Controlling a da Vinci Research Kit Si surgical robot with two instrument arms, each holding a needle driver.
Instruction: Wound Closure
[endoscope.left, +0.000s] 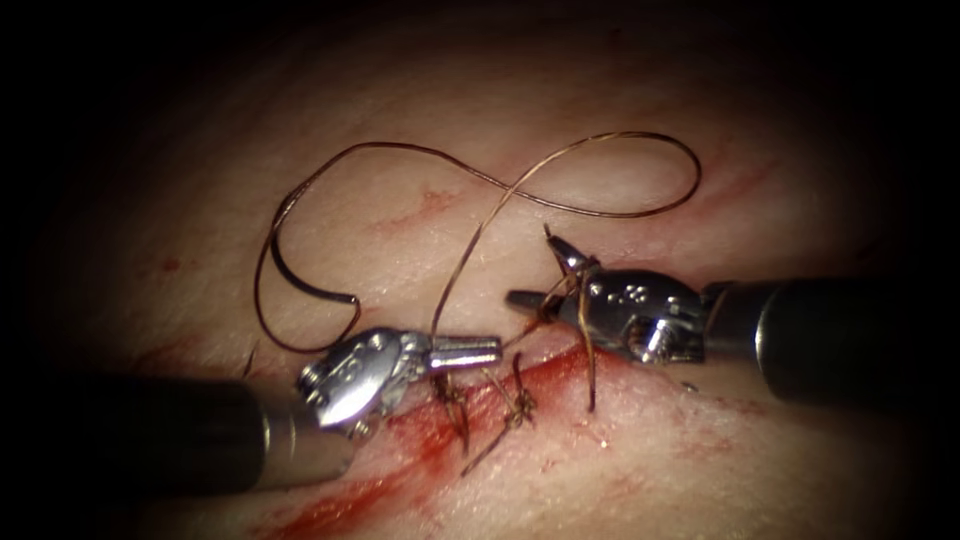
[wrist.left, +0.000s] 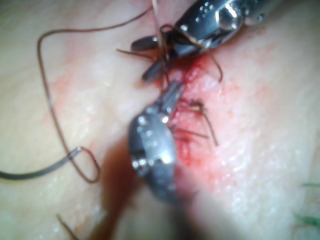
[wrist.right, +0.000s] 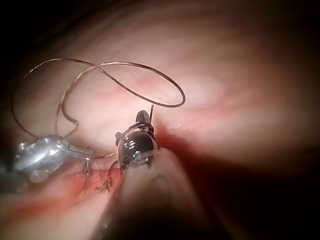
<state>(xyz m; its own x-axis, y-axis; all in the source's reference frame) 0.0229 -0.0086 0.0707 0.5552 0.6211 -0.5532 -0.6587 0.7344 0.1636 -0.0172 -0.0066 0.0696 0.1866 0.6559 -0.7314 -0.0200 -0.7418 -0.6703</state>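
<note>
Over the cut, left pincer level, pressed together on thread; right pincer spread, thread-wrapped.

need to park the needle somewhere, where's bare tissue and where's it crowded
Bare tissue lies right of the cut, below the right tool, and along the far edge beyond the thread loops. Crowded: the cut with its stitches, where the left tool sits shut on thread and the right tool's open jaws are wrapped in thread. The needle already lies loose upper left.
</note>
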